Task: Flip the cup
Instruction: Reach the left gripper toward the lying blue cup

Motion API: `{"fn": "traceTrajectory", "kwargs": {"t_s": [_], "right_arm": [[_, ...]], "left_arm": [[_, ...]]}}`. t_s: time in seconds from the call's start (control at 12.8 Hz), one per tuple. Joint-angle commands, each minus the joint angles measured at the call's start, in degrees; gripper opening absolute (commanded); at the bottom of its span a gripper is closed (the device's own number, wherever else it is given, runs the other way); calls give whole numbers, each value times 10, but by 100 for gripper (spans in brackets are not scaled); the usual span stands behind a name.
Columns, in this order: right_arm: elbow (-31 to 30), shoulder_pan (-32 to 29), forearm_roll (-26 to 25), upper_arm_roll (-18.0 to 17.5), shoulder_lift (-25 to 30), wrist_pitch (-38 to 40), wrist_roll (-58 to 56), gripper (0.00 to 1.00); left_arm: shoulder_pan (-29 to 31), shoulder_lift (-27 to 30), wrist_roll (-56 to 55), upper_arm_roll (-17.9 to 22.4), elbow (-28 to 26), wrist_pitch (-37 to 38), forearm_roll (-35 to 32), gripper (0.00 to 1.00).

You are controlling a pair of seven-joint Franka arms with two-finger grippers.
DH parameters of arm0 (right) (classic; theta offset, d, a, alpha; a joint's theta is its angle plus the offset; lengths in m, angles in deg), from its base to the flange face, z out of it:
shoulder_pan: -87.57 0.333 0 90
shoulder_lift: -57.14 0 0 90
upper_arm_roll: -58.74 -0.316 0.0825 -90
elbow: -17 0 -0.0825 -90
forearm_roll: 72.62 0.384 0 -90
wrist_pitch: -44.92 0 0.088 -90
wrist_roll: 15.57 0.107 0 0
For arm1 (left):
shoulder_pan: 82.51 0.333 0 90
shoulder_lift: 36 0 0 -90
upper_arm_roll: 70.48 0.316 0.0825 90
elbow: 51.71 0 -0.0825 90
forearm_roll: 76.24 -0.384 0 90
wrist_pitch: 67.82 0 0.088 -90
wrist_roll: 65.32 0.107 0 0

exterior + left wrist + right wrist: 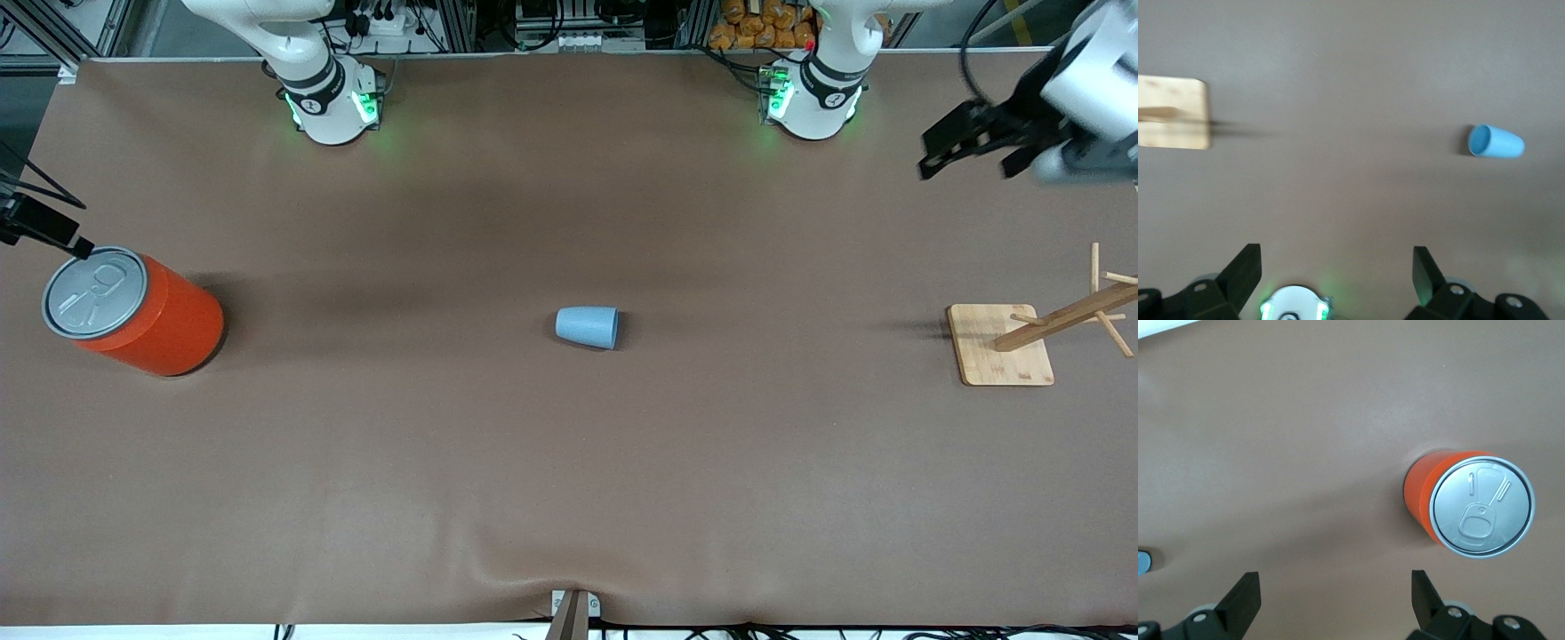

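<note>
Black left claw (pixel 1337 273): fingers spread wide, holding nothing, raised over the left arm's end of the bench (pixel 569 489).
Right claw (pixel 1335 597): spread wide, empty, raised beside the orange can (pixel 133 311).
Cup (pixel 588 326): light blue, lying on its side mid-bench, well apart from both claws.
Wooden rack (pixel 1031 333): standing at the left arm's end.
</note>
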Motion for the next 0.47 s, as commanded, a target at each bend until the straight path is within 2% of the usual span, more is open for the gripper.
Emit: {"fn": "traceTrajectory", "kwargs": {"t_s": [0.0,0.16,0.23,0.39], "right_arm": [[-22,5,12,3,22,-2,-6,100],[-17,7,10,4,21,2,-11,100],[-16,7,10,4,21,2,-12,100],[-16,7,10,4,20,1,-13,100]], "left_arm": [[-18,-79,5,-9,-22,-68,31,100],[-53,-95,-5,-23,-82,-166,33,100],[-72,-115,-8,-24,-93,-193,39,100],[-86,-159,-11,-24,-96,-216,97,100]]}}
